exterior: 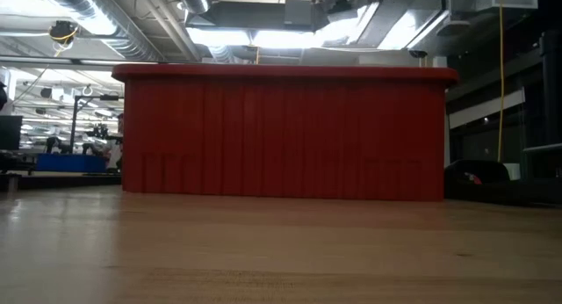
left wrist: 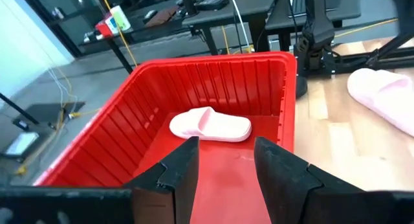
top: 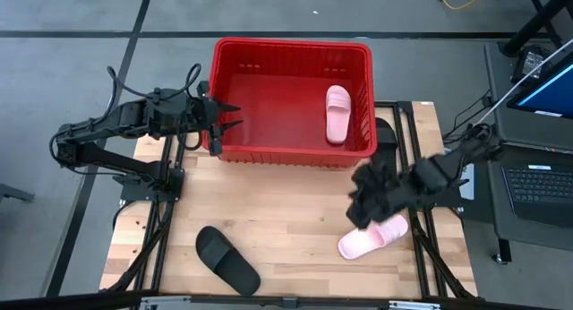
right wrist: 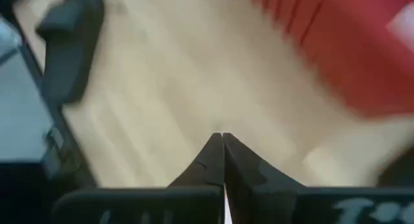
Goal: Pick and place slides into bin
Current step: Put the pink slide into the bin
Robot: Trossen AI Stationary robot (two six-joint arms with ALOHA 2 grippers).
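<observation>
Slides first: one pale pink slide already lies in the red bin; another pink slide sits on the table just beside my right gripper, whose fingers are pressed together and hold nothing. I judge I should spread them and take the strap squarely. Black slides wait farther off. My left gripper hangs parted and empty at the bin's rim.
</observation>
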